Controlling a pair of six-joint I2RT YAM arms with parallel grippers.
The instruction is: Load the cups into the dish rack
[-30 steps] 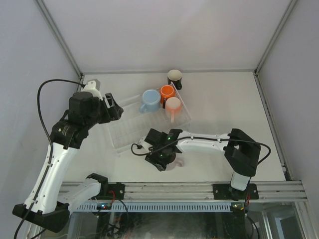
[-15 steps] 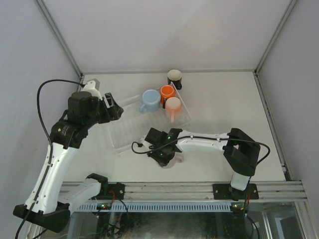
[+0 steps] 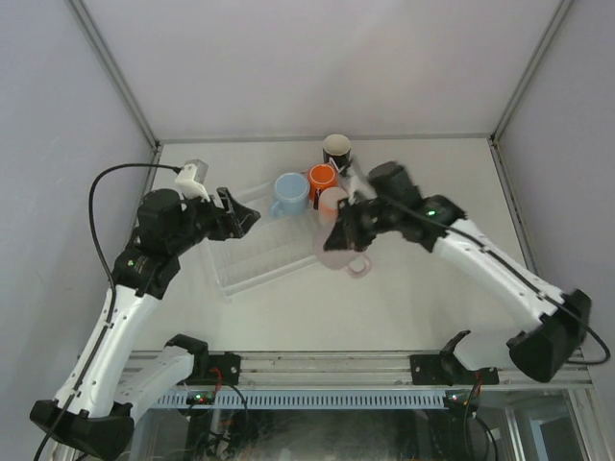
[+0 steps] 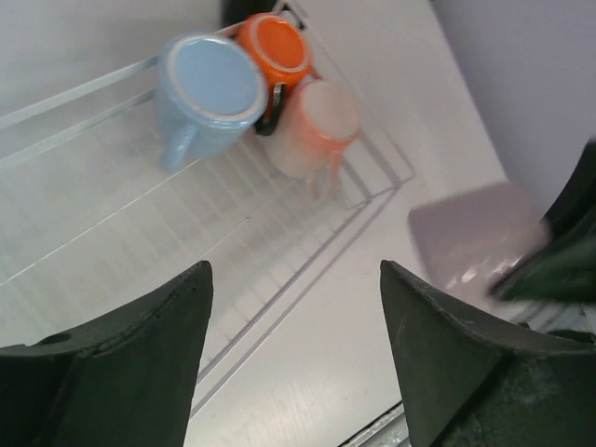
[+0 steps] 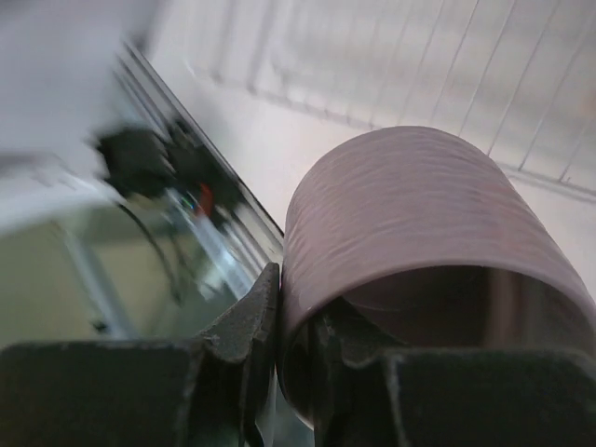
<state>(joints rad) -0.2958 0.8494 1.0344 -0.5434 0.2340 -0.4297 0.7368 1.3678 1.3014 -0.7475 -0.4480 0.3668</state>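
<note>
Beside the near right corner of the dish rack (image 3: 255, 254), the right gripper (image 5: 296, 303) held the lilac-pink mug (image 3: 336, 248) in the air, tipped on its side and blurred. The wrist view showed the gripper pinching the mug's wall at the rim, one finger inside and one outside. From where I stood I could not tell whether the mug hung over the rack or just outside it. Three mugs stood close together at the rack's far right end: a light blue mug (image 3: 288, 192), an orange mug (image 3: 322, 178) and a peach-pink mug (image 3: 333, 202). A black mug (image 3: 336, 149) sat on the surface (image 3: 288, 312) just behind that corner, outside the rack. The left gripper (image 4: 293, 275) hovered over the rack's left part with its fingers spread, carrying nothing. I judged the mug to be stiff, glazed ceramic, light enough for a rim pinch but slippery and likely to chip if knocked against its neighbours. The wall at the rim, away from the handle, looked the soundest place to hold it. The jutting handle might catch on the rack's ribs.
</note>
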